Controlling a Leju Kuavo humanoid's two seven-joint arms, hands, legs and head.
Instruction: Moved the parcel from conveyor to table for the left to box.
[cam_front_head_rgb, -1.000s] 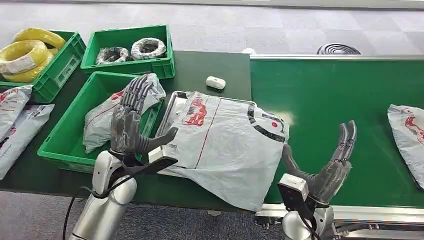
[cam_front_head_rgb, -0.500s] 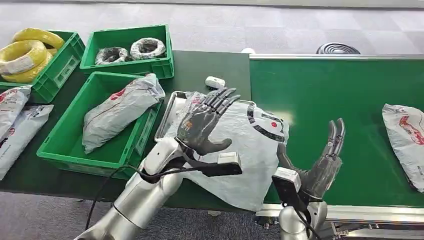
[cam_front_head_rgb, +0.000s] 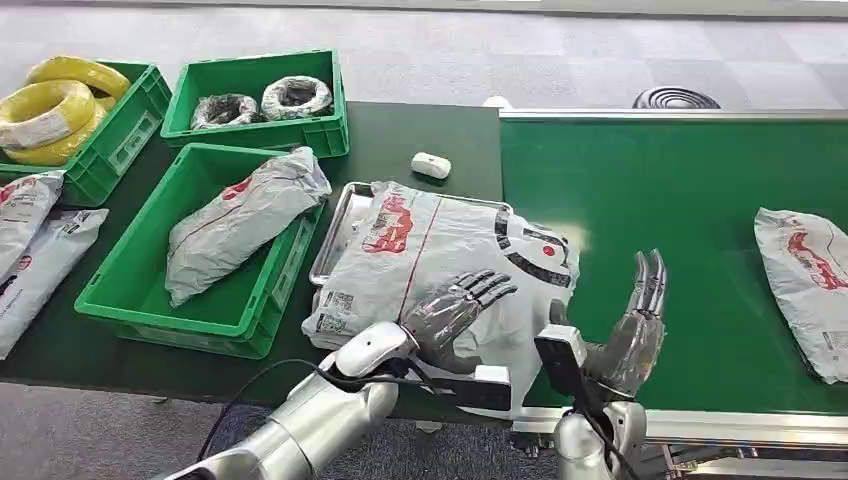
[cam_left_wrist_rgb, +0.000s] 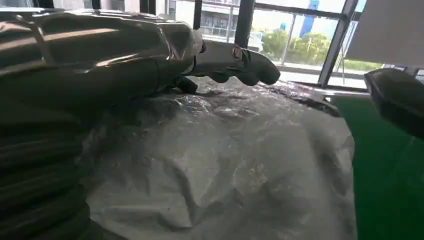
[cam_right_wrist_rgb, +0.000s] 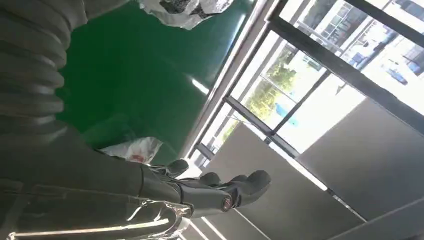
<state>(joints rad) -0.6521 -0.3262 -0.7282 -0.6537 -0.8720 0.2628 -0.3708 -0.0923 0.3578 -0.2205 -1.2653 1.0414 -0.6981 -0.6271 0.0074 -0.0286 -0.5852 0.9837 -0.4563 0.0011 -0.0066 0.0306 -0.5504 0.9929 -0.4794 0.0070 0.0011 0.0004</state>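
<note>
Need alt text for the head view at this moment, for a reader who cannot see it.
The left hand lies open over a grey parcel on a metal tray, while the right hand stands open beside it. Another parcel lies on the green conveyor.

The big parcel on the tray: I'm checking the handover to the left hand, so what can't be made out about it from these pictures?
- Contact: the left hand lies over the big parcel; whether its fingers press it cannot be told.
- The tray: mostly covered by the parcel in the head view.
- Parcel's near edge: hidden by the left arm in the head view.
- Label print: too small to read.
- Right hand stands beside it, open.
</note>
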